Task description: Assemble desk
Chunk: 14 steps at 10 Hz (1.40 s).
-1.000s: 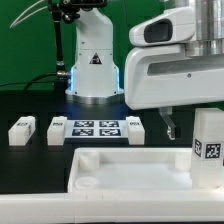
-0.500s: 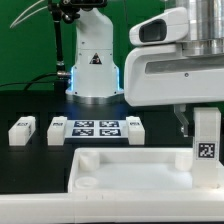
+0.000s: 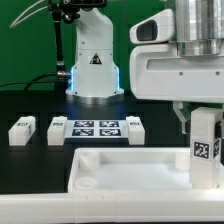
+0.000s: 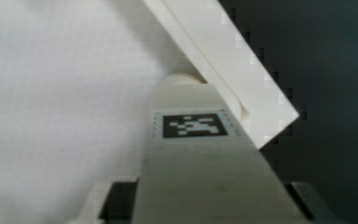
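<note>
Claw [image 4: 204, 200] is gripping one white leg [image 3: 205, 143] upright, narrow around it, right at the desk top [image 3: 120, 165] corner on the exterior view's right. I'd be turning the leg in that corner's socket (hidden here), screwing it in slowly so it isn't jamming crooked.

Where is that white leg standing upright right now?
In the exterior view the upright leg stands at the far right, at the desk top's right end.
</note>
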Tool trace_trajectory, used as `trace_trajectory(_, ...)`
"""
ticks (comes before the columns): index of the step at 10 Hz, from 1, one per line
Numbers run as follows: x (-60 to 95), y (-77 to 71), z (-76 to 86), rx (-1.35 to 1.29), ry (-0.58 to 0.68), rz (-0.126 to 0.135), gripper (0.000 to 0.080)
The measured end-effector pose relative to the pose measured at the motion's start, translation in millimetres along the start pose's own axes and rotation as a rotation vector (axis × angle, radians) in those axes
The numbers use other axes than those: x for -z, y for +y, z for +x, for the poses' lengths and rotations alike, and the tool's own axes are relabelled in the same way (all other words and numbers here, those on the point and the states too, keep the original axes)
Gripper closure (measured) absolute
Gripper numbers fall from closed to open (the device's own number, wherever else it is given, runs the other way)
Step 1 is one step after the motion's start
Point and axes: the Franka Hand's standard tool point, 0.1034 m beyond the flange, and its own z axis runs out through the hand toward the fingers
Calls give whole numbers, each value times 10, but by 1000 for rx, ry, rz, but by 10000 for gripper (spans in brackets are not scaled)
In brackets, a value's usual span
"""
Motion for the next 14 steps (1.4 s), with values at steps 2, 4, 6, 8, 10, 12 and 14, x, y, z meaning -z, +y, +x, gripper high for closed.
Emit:
trace_trajectory(2,44,9,15,-329,-42,-4,511)
trace_trajectory(4,73,-30,1,-695,-74,-6,511)
trace_trajectory(6,24,-41,-7,-934,-74,-3,511)
trace_trajectory(8,-5,-54,-9,-1023,-68,0,510)
trace_trajectory(10,10,-53,21,-1115,-57,4,508)
trace_trajectory(12,4,-57,11,-1185,-61,3,433)
trace_trajectory(14,-1,-63,2,-1136,-62,4,292)
